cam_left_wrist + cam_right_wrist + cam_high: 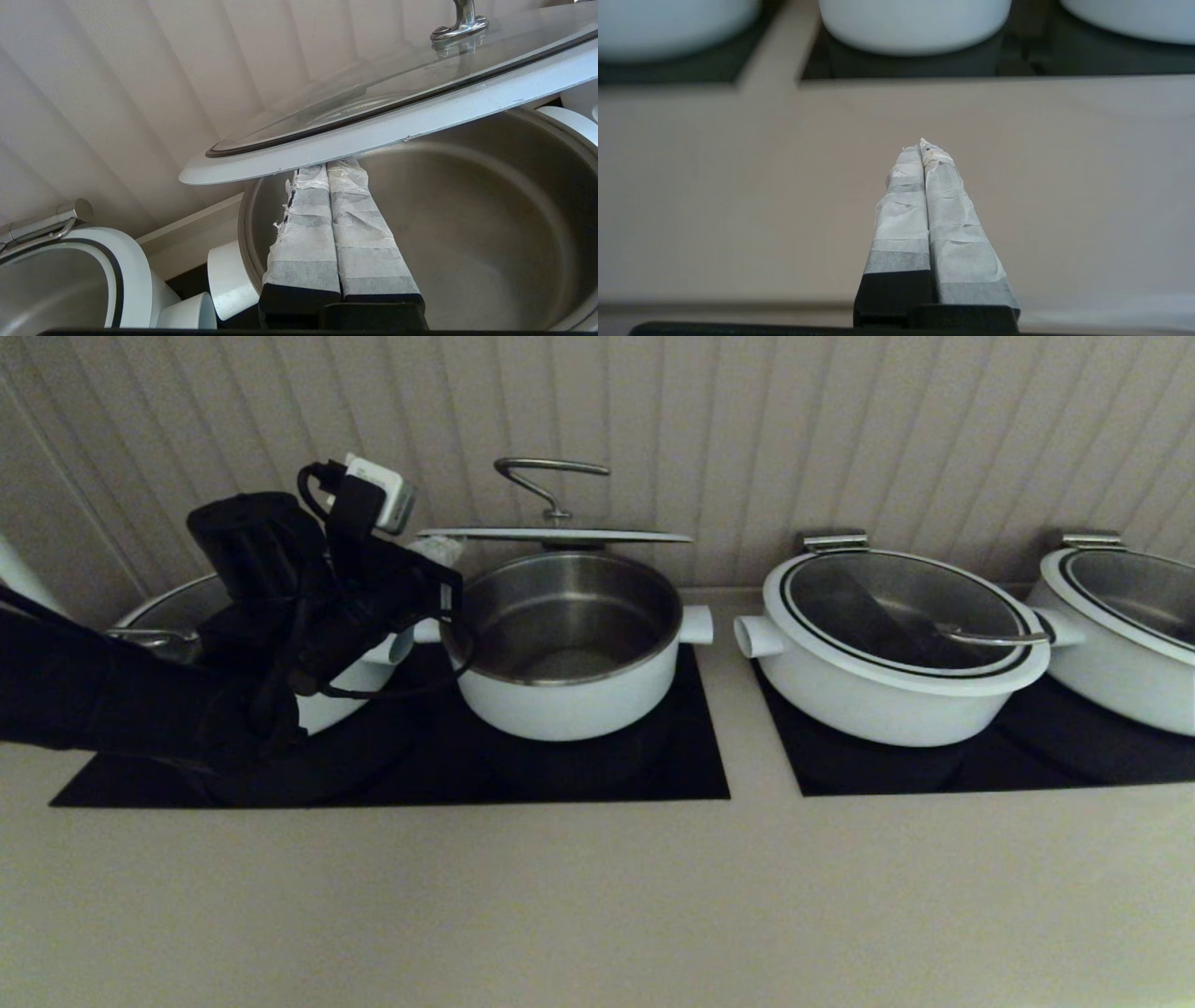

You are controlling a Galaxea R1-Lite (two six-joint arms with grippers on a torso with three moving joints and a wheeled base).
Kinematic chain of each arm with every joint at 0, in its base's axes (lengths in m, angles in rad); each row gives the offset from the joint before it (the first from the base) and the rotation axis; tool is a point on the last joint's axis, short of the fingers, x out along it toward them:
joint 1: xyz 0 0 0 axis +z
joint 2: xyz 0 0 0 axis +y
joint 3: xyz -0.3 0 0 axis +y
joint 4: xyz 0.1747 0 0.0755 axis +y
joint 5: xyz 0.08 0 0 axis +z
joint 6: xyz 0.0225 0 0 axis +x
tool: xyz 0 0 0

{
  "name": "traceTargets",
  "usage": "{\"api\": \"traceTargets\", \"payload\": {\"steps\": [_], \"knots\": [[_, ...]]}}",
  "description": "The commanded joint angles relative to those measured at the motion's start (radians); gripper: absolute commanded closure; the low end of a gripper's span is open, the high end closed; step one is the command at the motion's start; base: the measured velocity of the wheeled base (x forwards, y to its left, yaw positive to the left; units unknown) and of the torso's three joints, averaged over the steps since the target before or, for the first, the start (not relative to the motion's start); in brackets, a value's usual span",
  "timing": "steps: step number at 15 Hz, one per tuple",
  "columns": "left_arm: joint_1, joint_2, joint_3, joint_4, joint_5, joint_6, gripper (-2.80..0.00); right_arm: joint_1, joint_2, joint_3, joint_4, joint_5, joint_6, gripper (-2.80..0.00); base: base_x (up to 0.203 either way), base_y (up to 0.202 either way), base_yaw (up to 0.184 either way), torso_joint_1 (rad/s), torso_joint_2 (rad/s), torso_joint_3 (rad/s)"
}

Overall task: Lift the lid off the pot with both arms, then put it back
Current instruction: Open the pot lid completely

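The lid [555, 534], glass with a white rim and a curved steel handle [551, 476], is tilted up on its hinge at the back of the pot [569, 700], whose steel inside shows open. My left gripper [439, 549] is shut, and its white-taped tips press up under the lid's left rim. In the left wrist view the shut fingertips [327, 168] touch the underside of the lid's white rim [373, 130] over the pot's inside [467, 210]. My right gripper [921, 147] is shut and empty, low over the beige counter [738, 186], out of the head view.
A wider white pot with its glass lid [896, 644] stands right of the small pot, another [1120, 625] at the far right, and one [168, 616] at the left behind my left arm. Black cooktop panels [691, 765] lie under them. A ribbed wall stands close behind.
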Motion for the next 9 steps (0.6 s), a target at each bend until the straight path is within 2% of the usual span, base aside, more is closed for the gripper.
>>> {"api": "traceTargets", "payload": {"steps": [1,5,9], "knots": [[-0.016,0.007,-0.007,-0.006,0.000,0.000,0.00,0.000,0.002,0.000,0.002,0.001,-0.014,0.00,0.000,0.000,0.000,0.000,0.00,0.000],[-0.044,0.022,-0.083,-0.006,0.001,0.000,0.00,0.000,0.000,0.000,0.002,0.001,-0.006,0.00,0.000,0.000,0.000,0.000,0.00,0.000],[-0.061,0.017,-0.098,-0.013,0.001,0.001,0.00,0.000,0.000,0.000,0.002,0.001,-0.006,0.00,0.000,0.000,0.000,0.000,0.00,0.000]]}}
